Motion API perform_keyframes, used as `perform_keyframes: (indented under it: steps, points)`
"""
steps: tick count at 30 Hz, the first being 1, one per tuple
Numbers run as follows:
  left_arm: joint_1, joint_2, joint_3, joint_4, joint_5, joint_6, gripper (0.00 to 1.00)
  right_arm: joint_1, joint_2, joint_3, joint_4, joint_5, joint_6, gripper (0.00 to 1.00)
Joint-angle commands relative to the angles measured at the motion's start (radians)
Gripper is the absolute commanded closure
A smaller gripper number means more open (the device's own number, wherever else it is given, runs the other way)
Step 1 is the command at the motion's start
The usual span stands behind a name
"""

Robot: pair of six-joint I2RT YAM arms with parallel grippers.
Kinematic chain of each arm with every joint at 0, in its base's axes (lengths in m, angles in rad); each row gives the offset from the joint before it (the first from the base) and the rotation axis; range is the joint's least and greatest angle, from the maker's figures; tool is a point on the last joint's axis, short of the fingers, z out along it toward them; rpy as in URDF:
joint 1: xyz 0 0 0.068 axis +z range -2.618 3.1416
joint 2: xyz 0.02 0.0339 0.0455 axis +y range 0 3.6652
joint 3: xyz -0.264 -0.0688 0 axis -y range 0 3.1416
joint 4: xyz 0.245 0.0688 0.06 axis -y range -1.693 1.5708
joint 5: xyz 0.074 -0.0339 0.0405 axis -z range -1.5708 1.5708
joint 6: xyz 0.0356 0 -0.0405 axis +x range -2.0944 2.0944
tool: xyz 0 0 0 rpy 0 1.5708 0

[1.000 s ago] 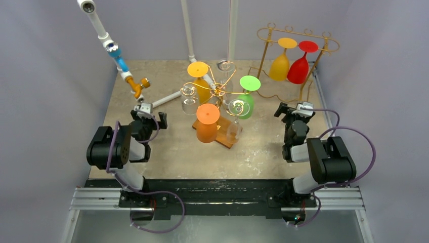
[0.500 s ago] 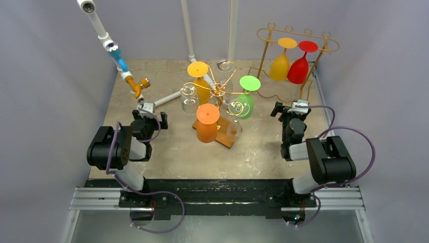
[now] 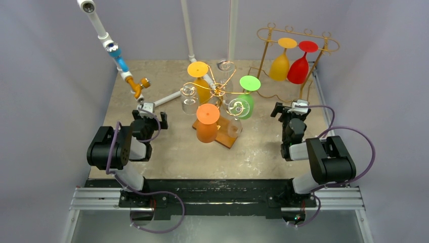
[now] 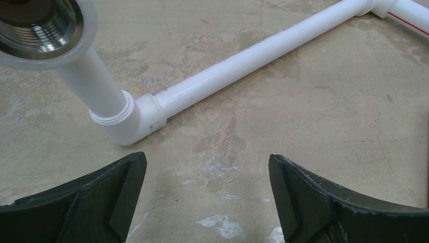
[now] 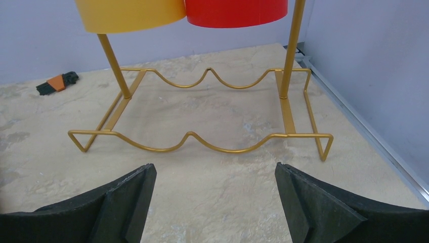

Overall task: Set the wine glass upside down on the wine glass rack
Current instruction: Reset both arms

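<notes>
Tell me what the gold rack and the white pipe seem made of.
Gold rack: looks like bent metal wire and flat strip, satin gold coating with soft glints. White pipe: likely plastic, perhaps PVC, smooth and glossy, with a moulded elbow joint.

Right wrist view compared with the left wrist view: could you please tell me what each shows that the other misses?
Right wrist only: the gold rack with the yellow glass and red glass hanging. Left wrist only: a white pipe and threaded fitting. Both: the tan table, and the right gripper and left gripper open and empty.
</notes>
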Motion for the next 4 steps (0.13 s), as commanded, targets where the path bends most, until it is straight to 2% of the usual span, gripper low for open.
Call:
perform_keyframes:
  steps: [1, 4]
  points:
    - [-0.003, -0.014, 0.012, 0.03, -0.011, 0.017, 0.0, 0.0, -0.001, 0.012, 0.024, -0.001, -0.022, 0.01]
    - [-0.004, -0.017, 0.009, 0.028, -0.027, 0.021, 0.0, 0.0, -0.001, 0.012, 0.025, -0.001, -0.023, 0.01]
